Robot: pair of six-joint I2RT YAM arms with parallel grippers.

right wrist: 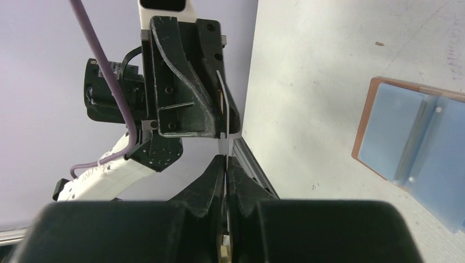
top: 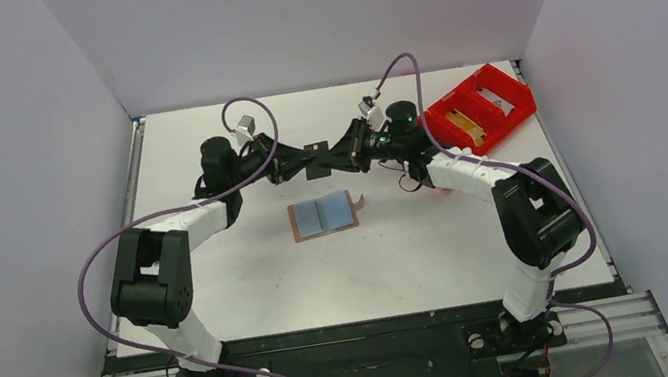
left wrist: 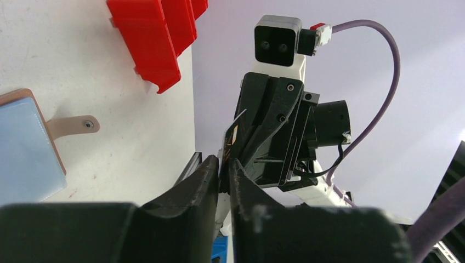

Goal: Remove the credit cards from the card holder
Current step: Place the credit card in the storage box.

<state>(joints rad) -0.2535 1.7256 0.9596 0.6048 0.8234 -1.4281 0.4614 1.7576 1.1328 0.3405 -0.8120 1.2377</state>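
Above the middle of the table (top: 226, 297), the left gripper (top: 302, 159) and right gripper (top: 333, 152) meet tip to tip, each pinching an edge of one dark card (top: 315, 148). The card holder (top: 323, 215) lies open near the table's centre, blue faces up. A red tray (top: 480, 110) sits at the far right corner.

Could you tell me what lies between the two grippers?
A dark card, pinched at opposite edges by the left gripper and the right gripper; the top view shows it.
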